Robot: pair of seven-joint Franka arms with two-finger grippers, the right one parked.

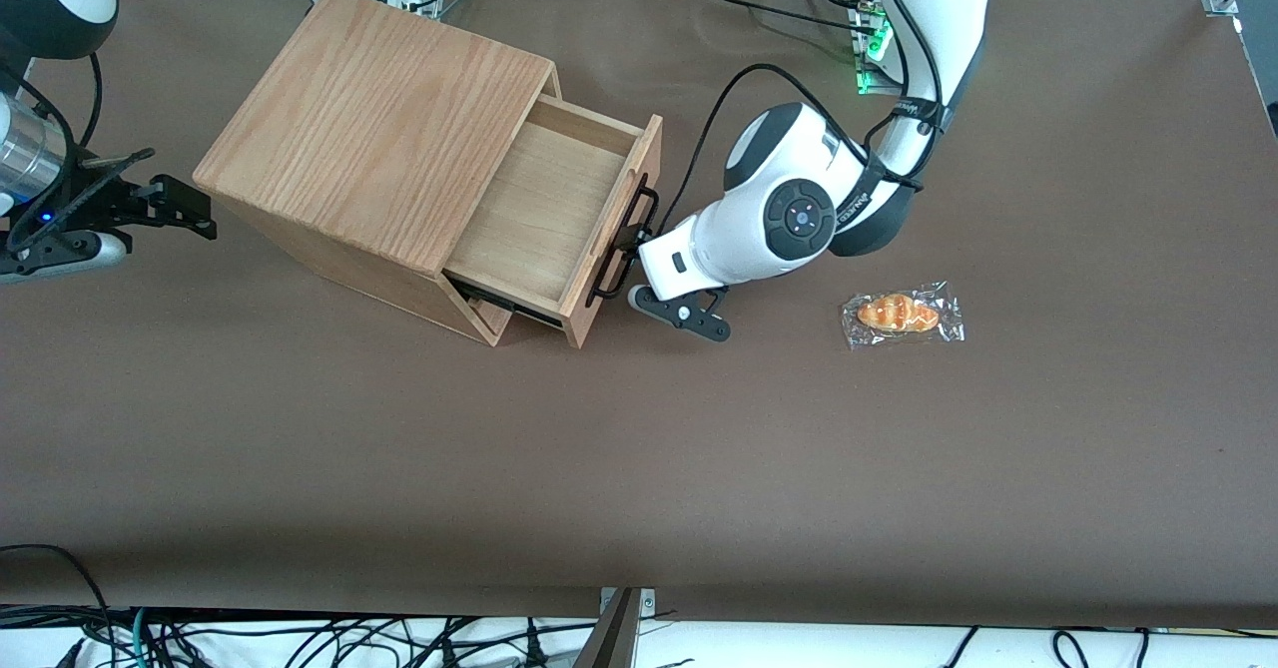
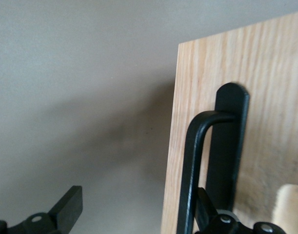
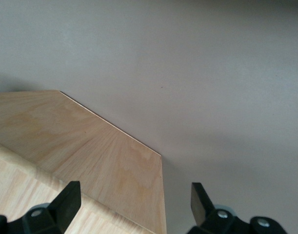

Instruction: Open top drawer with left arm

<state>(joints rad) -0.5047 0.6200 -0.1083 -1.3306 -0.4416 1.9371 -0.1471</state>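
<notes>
The top drawer (image 1: 544, 219) is standing well pulled out of the cabinet (image 1: 374, 139), which is sitting on the brown table (image 1: 639, 468) toward the parked arm's end. The drawer's front panel is facing the left arm (image 1: 799, 214), and the black handle (image 1: 624, 244) is running along that panel.

The gripper (image 1: 639, 274) is sitting well above the table directly in front of the drawer, right at the handle. One finger (image 2: 209, 209) is reaching in between the bar and the wooden front, touching or nearly touching the bar; the other finger (image 2: 68, 204) is hanging well apart from it, out over bare table past the panel's edge. So the fingers are standing spread wide, pinching nothing, with the end of the handle (image 2: 207, 165) lying between them, close to the one finger.

The drawer is showing its pale wooden floor and side walls, and nothing is lying on the part of its floor that is in view. A lower drawer front (image 1: 499, 314) is peeking out beneath it, only slightly proud of the cabinet.

A small bread roll in a clear wrapper (image 1: 902, 315) is lying on the table toward the working arm's end, well apart from the drawer and a little nearer the front camera than the arm's wrist.
</notes>
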